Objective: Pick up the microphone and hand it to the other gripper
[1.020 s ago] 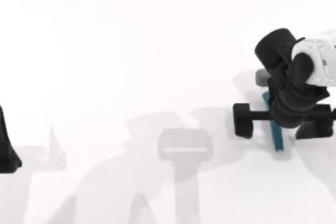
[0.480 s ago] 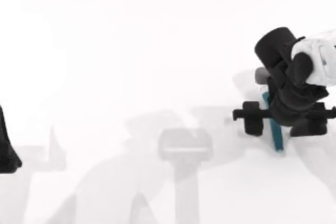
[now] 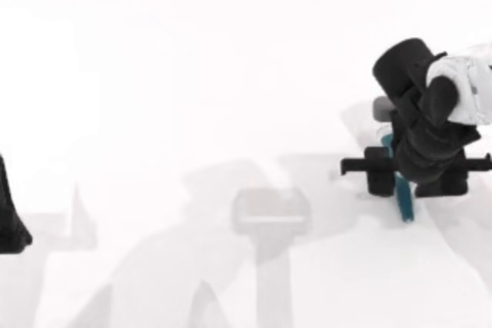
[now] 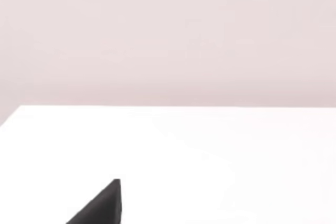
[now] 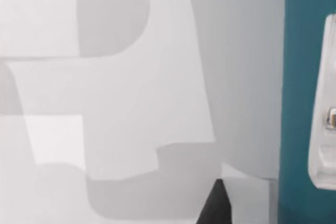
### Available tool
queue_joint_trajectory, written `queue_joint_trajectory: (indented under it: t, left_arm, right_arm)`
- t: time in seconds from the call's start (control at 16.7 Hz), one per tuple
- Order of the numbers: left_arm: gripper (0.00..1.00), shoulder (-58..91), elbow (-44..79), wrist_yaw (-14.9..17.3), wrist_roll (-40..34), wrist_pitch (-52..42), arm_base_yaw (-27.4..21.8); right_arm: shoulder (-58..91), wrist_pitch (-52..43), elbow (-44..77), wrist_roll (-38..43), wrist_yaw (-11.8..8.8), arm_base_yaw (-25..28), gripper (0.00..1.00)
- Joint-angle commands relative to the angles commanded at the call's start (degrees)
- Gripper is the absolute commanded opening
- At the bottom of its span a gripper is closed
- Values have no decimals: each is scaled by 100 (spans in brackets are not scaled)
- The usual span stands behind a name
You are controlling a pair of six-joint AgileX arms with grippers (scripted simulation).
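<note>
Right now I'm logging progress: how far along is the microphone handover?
Early. The right gripper is down over the microphone, which lies on the table, fingers closing around its teal handle. Lifting and passing remain; the left gripper sits parked at the left edge.

Bright, washed-out light; soft overlapping shadows

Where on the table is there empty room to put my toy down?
The whole middle of the table is bare, from the parked left gripper at the left edge across to the right gripper. It is crowded only at the right, where that gripper's jaws sit around the microphone.
</note>
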Motion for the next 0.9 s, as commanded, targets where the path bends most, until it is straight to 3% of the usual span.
queue_joint_trajectory:
  t: [0.06, 0.12, 0.36, 0.6, 0.9]
  left_arm:
    - [100, 0, 0, 0, 0, 0, 0]
    - [100, 0, 0, 0, 0, 0, 0]
    - [100, 0, 0, 0, 0, 0, 0]
    - [100, 0, 0, 0, 0, 0, 0]
    - [100, 0, 0, 0, 0, 0, 0]
  right_arm:
    - [-369, -192, 150, -74, 131, 15, 0]
    - [-370, -185, 149, -76, 129, 15, 0]
    - [-496, 421, 34, -263, -66, 39, 0]
    - [-797, 1818, -294, -651, -496, 47, 0]
    - [-1338, 4220, -970, -1299, -1213, 38, 0]
